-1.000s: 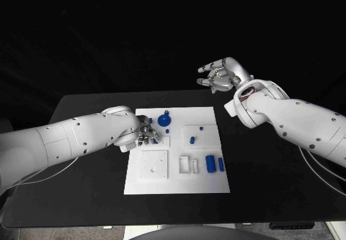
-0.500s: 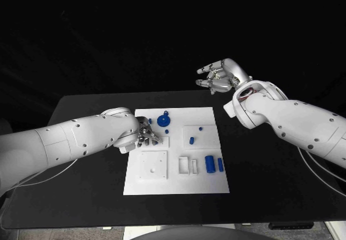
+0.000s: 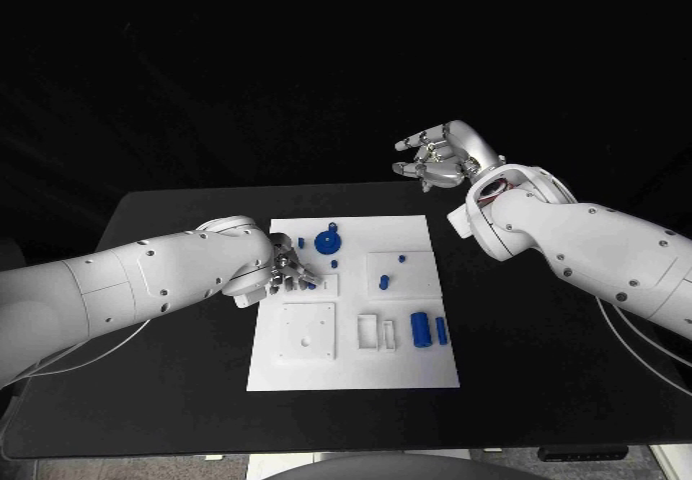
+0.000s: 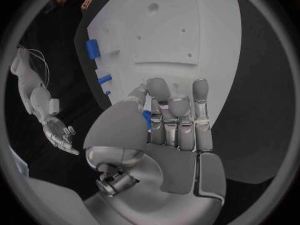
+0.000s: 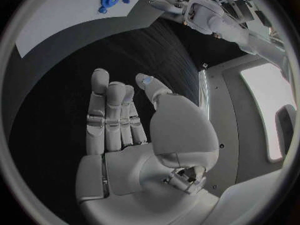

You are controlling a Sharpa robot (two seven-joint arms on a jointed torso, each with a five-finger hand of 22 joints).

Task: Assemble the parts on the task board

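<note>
Left hand (image 3: 289, 272) shifted slightly left on board (image 3: 418, 370), pinching small blue part (image 4: 146, 119), right hand (image 3: 440, 152) still raised beyond table (image 3: 173, 400), fingers apart, empty.

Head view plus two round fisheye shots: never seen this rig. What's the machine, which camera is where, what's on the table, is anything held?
It is a robot with two white arms, each ending in a silver hand. The square picture looks down from its head. Each round picture comes from a camera at one wrist, behind that hand.

On the black table lies a white board with small blue pieces: a round one, a cylinder and a few smaller ones.

The left hand is over the board's edge, fingers curled around a small blue piece. The right hand is raised beyond the table's far edge, fingers apart, holding nothing.
</note>
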